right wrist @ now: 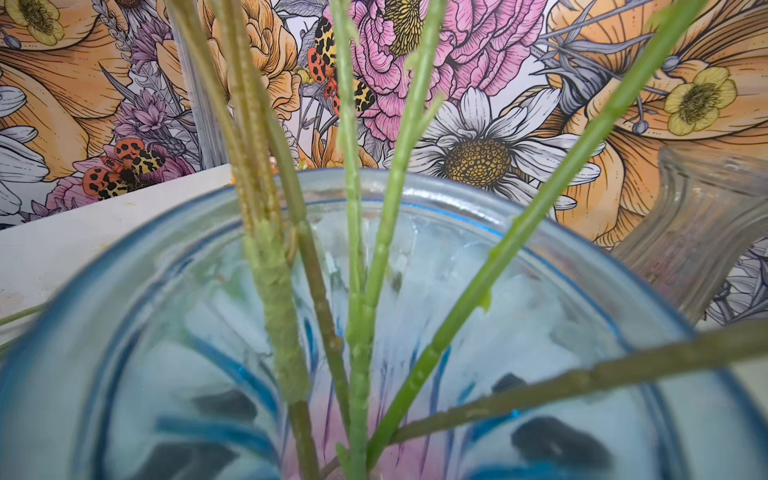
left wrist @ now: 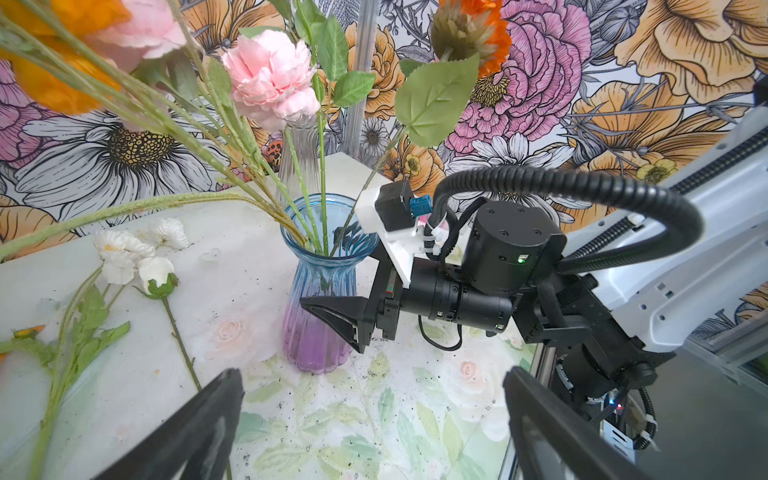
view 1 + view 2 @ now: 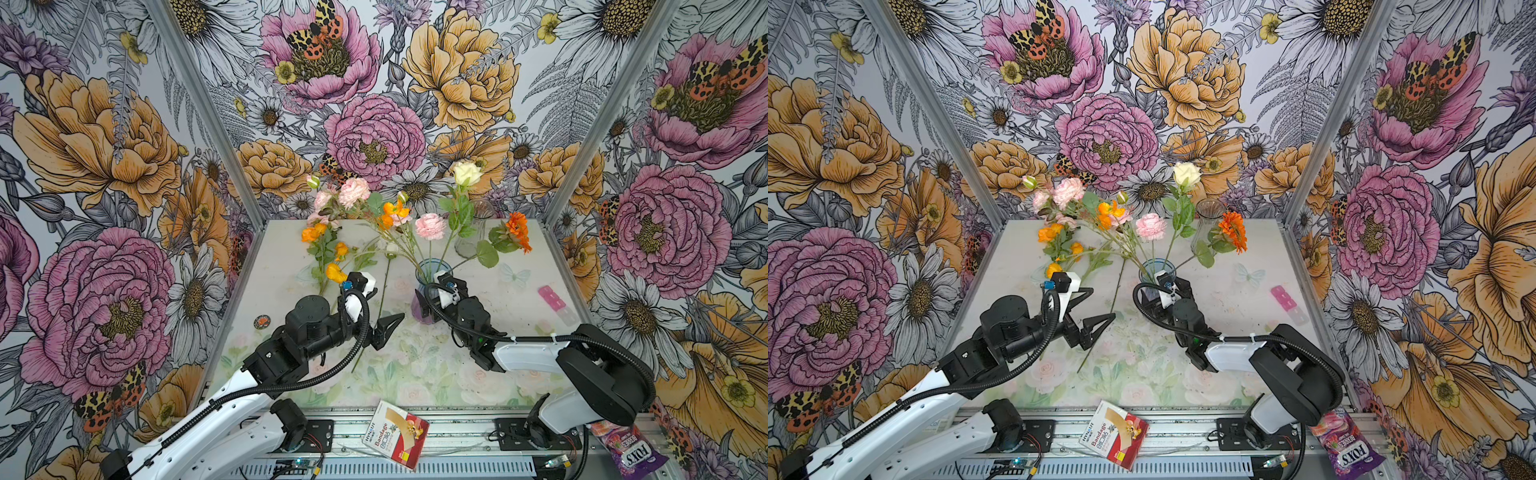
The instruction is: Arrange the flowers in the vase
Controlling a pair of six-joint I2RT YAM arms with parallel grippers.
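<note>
**Arrangement partway; next stem not yet picked**

Step (judged): between placements. Several of the flowers (image 3: 430, 226) stand in the vase (image 3: 424, 276), which sits near table (image 3: 519, 266) centre in both top views. Among them are a pink ruffled bloom, a cream rose (image 3: 467, 173) and an orange gerbera (image 3: 517, 227), fanning out toward 10 through 2 o'clock. Loose flowers lie flat at 9–10 o'clock of the vase: orange sprays (image 3: 320, 239) and a white-bloomed stem (image 2: 124, 255).

Right gripper (image 3: 430, 307): enters from 5 o'clock, jaws spread full and astride the vase body. Whether they touch the glass cannot be told.

Left gripper (image 3: 384, 309): at 8 o'clock of the vase, fingers wide apart, empty, over the white flower's stem.

Next move (judged): close the right jaws on the vase body while the left gripper stays open, high over the table. The loaded vase looks top-heavy, so bracing it seems wise.

Materials:
- Vase: ribbed glass, blue at the flared rim fading to purple at the foot, waisted neck; hard and slick.
- Stems: green plastic, some knobbed, some rough-flocked.
- Blooms: layered fabric.
- Leaves: veined with serrated edges.
- Clear vase (image 3: 471, 235): ribbed, empty, at 1 o'clock.
- Table: matte floral print with dark specks.
</note>
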